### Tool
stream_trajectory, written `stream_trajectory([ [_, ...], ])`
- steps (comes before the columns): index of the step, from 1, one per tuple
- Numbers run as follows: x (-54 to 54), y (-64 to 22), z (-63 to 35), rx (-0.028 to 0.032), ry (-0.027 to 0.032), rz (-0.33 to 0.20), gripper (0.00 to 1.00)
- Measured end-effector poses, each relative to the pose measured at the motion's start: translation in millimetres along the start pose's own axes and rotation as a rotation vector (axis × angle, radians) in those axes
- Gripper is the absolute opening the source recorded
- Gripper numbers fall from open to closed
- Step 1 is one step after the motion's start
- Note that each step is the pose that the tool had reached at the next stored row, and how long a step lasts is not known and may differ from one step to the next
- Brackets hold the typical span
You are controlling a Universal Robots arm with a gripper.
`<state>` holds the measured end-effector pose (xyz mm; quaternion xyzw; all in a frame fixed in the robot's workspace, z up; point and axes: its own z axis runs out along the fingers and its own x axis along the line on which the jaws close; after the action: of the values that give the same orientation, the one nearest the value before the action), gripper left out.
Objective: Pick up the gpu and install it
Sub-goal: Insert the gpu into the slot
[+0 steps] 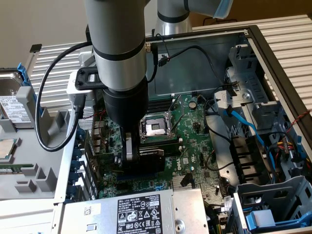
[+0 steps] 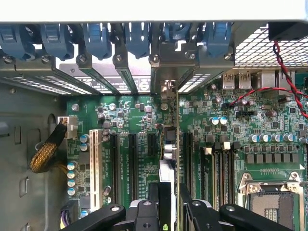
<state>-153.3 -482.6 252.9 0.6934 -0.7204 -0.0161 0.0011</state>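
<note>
The gpu shows its glossy black shroud low over the green motherboard, just in front of the CPU socket. My gripper comes straight down from the arm and is shut on it. In the wrist view the gpu stands upright on edge between the two black fingers, lined up with the row of black expansion slots. Its silver end bracket reaches the rear slot openings of the case. Whether the card's edge sits fully in a slot is hidden.
Blue retention clips line the case's rear wall above the slot openings. A power supply lies at the front. Drive cages and blue cables crowd the exterior view's right. A hard drive rests outside the case on the left.
</note>
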Motion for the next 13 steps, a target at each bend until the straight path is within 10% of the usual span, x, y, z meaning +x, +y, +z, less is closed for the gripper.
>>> stream_trajectory([
  [13, 0.0, 0.0, 0.8, 0.0, 0.0001, 0.0, 0.27],
])
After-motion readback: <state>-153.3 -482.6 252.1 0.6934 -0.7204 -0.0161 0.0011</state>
